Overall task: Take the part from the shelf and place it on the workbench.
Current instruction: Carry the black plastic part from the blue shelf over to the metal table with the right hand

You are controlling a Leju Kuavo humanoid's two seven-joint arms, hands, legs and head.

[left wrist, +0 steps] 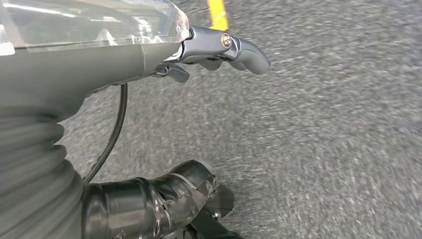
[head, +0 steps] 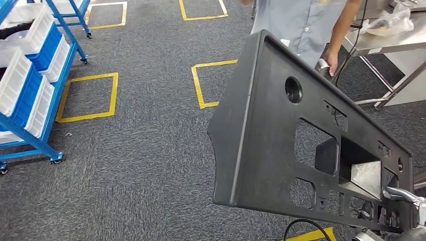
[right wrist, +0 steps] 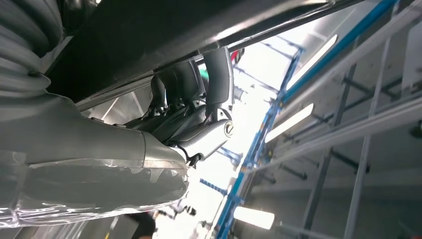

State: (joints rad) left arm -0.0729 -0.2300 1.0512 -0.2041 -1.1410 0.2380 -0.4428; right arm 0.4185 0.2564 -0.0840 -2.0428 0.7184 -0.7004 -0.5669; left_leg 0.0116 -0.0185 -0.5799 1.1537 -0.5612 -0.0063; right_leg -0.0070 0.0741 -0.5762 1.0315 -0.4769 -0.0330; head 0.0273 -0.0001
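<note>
Here the part [head: 281, 135], a large flat black plastic panel with a round hole and several rectangular cutouts, fills the right half of the head view, carried tilted above the grey carpet floor [head: 150, 150], its raised rim running down its left edge. At the lower right corner of that frame the right hand [head: 402, 198] grasps the panel's lower end, a silver-grey finger hooked over its edge. In the right wrist view the same hand [right wrist: 199, 114] has its dark fingers [right wrist: 219, 74] curled up around the panel's dark rim [right wrist: 164, 30], which crosses the upper left of that picture.

The left hand [left wrist: 219, 50] hangs over the carpet [left wrist: 323, 149] in the left wrist view, holding nothing, its grey fingers slightly bent and apart.

Behind the panel, at the top centre-right of the head view, a person in a light grey shirt [head: 301, 22] stands with one hand [head: 330, 63] lowered. A metal workbench [head: 387, 37] sits in the upper right corner, a clear plastic bag [head: 392, 20] lying on it. A blue wheeled shelf [head: 35, 75] with white bins occupies the left edge. Yellow tape squares [head: 88, 98] mark the floor.
</note>
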